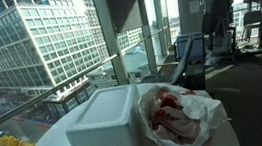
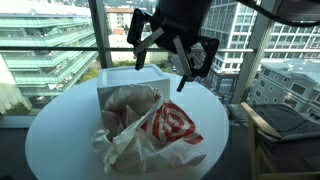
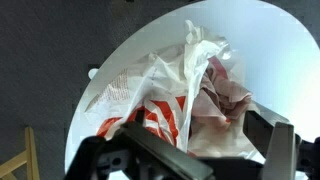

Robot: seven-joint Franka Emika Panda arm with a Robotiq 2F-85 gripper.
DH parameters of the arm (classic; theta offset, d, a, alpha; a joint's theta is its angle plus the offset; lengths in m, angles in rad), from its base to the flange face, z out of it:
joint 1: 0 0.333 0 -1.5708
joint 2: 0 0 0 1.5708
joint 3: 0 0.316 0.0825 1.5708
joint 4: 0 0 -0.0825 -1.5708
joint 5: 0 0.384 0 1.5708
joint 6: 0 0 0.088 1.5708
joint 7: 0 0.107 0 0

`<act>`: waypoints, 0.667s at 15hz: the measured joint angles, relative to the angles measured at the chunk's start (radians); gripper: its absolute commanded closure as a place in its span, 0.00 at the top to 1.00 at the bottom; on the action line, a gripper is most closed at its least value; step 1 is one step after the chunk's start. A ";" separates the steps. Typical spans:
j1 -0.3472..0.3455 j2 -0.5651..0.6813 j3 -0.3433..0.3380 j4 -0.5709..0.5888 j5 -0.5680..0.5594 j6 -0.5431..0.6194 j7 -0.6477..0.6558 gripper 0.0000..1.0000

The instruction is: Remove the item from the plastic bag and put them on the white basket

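Observation:
The plastic bag (image 2: 150, 125), crinkled white with red print, lies on the round table beside the white basket (image 2: 140, 76). Both show in both exterior views: the bag (image 1: 182, 115) to the right of the basket (image 1: 102, 122) in the first, in front of it in the second. In the wrist view the bag (image 3: 160, 95) lies spread out below me, and something crumpled and tan (image 3: 225, 100) shows in its mouth. My gripper (image 2: 168, 48) hangs open above the bag and the basket's near edge, touching neither. In the wrist view my gripper (image 3: 205, 160) has nothing between its black fingers (image 3: 280, 140).
The round white table (image 2: 60, 130) stands by tall windows, its edge close around the bag and basket. A wooden chair (image 2: 285, 122) stands beside the table. Equipment stands further back in the room.

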 measured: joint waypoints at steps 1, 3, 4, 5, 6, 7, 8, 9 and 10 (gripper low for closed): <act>0.000 0.000 0.000 0.004 0.000 0.000 0.000 1.00; 0.000 -0.002 0.000 0.009 0.000 0.000 0.000 1.00; 0.000 -0.002 0.000 0.010 0.000 0.000 0.000 1.00; 0.000 -0.002 0.000 0.010 0.000 0.000 0.000 1.00; 0.000 -0.002 0.000 0.010 0.000 0.000 0.000 1.00; 0.000 -0.002 0.000 0.010 0.000 0.000 0.000 1.00; 0.000 -0.002 0.000 0.010 0.000 0.000 0.000 1.00; 0.000 -0.002 0.000 0.010 0.000 0.000 0.000 1.00; 0.000 -0.002 0.000 0.010 0.000 0.000 0.000 1.00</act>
